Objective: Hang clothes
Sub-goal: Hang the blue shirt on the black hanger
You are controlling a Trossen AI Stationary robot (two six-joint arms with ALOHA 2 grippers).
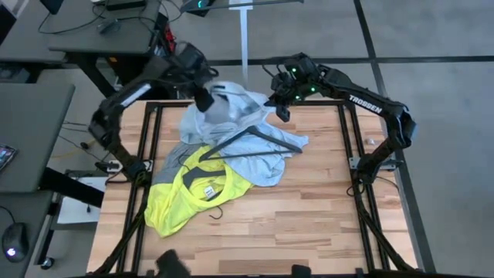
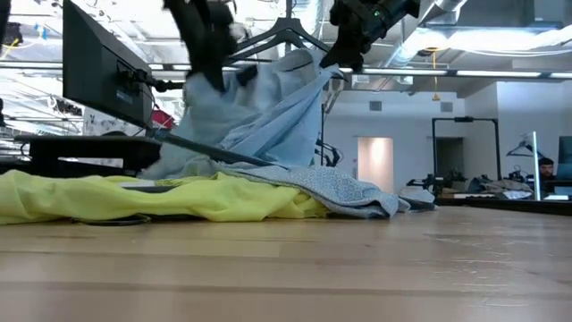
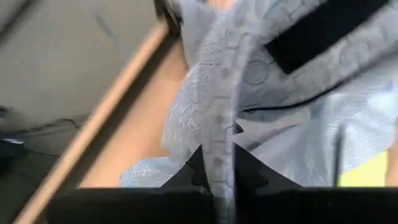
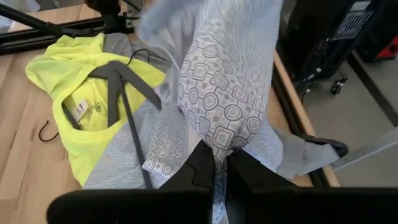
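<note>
Both pincers (image 3: 219,171) (image 4: 219,165) grip one blue shirt (image 1: 251,123).

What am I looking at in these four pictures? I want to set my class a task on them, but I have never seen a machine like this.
It is a robot with two dark jointed arms at a wooden table, each ending in a two-finger gripper. One picture looks straight down from above, one looks level across the table top, and two come from small cameras on the arms' wrists.

On the table lies a heap of clothes: a neon-yellow T-shirt, a grey T-shirt partly under it, and a pale blue patterned shirt. A black hanger rests on the blue shirt; another lies on the yellow one.

The left gripper and the right gripper are both shut on the blue shirt's fabric at the far side of the table, holding part of it up off the heap.
</note>
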